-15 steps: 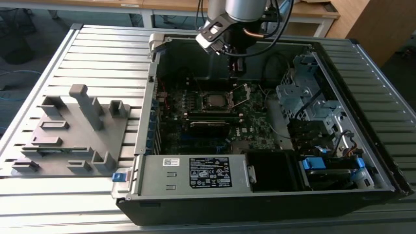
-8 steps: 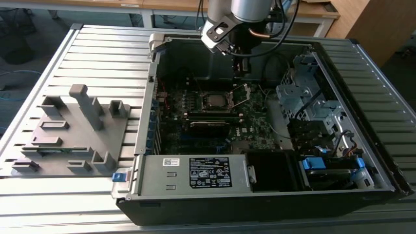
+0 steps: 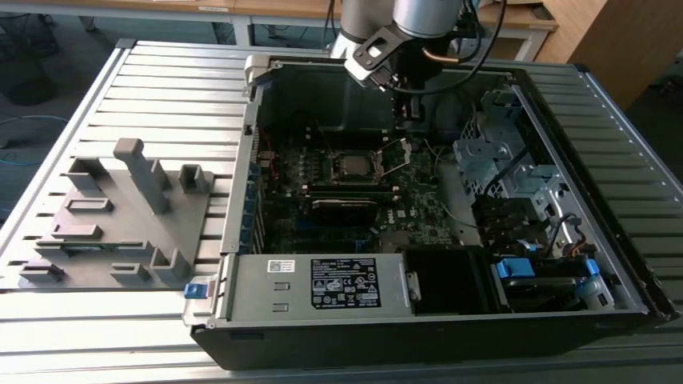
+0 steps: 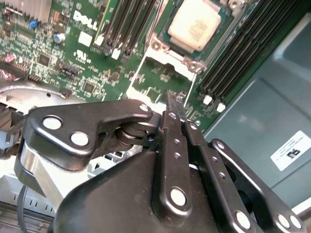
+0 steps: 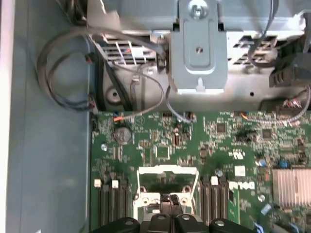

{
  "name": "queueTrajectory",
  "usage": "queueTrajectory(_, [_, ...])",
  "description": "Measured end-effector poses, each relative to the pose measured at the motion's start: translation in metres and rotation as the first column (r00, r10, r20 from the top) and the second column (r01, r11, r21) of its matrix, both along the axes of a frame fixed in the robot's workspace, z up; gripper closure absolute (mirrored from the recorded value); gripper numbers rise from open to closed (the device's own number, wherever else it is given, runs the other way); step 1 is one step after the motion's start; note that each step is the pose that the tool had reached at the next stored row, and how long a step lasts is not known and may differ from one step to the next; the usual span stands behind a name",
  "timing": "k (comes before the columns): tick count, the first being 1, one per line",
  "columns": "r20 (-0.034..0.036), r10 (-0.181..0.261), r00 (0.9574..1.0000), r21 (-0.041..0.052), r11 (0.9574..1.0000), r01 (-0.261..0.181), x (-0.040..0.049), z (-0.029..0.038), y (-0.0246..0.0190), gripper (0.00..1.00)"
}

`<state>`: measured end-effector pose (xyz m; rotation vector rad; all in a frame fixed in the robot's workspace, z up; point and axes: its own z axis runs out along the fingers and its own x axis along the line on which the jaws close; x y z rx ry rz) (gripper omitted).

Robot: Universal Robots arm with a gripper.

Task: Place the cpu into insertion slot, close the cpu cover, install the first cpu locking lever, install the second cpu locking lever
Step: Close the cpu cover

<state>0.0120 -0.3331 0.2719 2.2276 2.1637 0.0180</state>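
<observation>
On the exterior view's left, a grey fixture tray (image 3: 117,216) is noted on the slatted table (image 3: 160,80), well apart from the work. Next comes the open computer case (image 3: 245,304), with the motherboard (image 3: 341,208) lying flat inside it.

The cpu (image 3: 350,166) is found seated in its socket with the silver top upward, which the second wrist view confirms for the cpu (image 4: 194,23).

Just to the exterior view's right of it, the cpu cover (image 3: 397,157) is observed raised off the socket and not yet lowered. In both wrist views the cpu cover (image 4: 139,73) (image 5: 167,170) is recorded as an open frame. Its hinge line is judged to run along the socket edge nearest the gripper.

The gripper (image 3: 410,126) (image 4: 175,99) (image 5: 170,199) is found above the cover, clear of it, with its fingertips drawn together. No frame metal is pinched between them.

The cpu thus lies beyond the cover from the gripper, toward the exterior view's left.

Memory slots (image 4: 243,53) flank the socket closely, while the space above the cpu is judged open. On the exterior view's right, a metal drive cage (image 3: 491,156) stands near the arm.
</observation>
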Motion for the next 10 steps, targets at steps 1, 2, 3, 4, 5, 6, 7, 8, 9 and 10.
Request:
queueTrajectory(1, [0.0,0.0,1.0,0.0,1.0,0.0,0.002,-0.0001,0.0,0.9])
queueTrajectory(2, [0.0,0.0,1.0,0.0001,1.0,0.0,0.004,-0.0001,0.0,0.9])
queueTrajectory(3, [0.0,0.0,1.0,0.0001,1.0,0.0,0.0058,-0.0002,0.0,0.9])
queueTrajectory(4, [0.0,0.0,1.0,0.0001,1.0,0.0,0.0075,-0.0002,0.0,0.9])
queueTrajectory(5, [0.0,0.0,1.0,0.0001,1.0,0.0,0.0091,-0.0003,0.0,0.9])
queueTrajectory(6, [0.0001,0.0,1.0,0.0002,1.0,0.0,0.0108,-0.0004,0.0,0.9])
queueTrajectory(7, [0.0001,0.0,1.0,0.0002,1.0,0.0,0.0123,-0.0004,0.0,0.9])
queueTrajectory(8, [0.0,0.0,1.0,0.0002,1.0,0.0,0.0137,-0.0004,0.0,0.9])
queueTrajectory(9, [0.0,0.0,1.0,0.0001,1.0,0.0,0.015,-0.0004,0.0,0.9])
queueTrajectory(10, [0.0,0.0,1.0,0.0002,1.0,0.0,0.016,-0.0005,0.0,0.9])
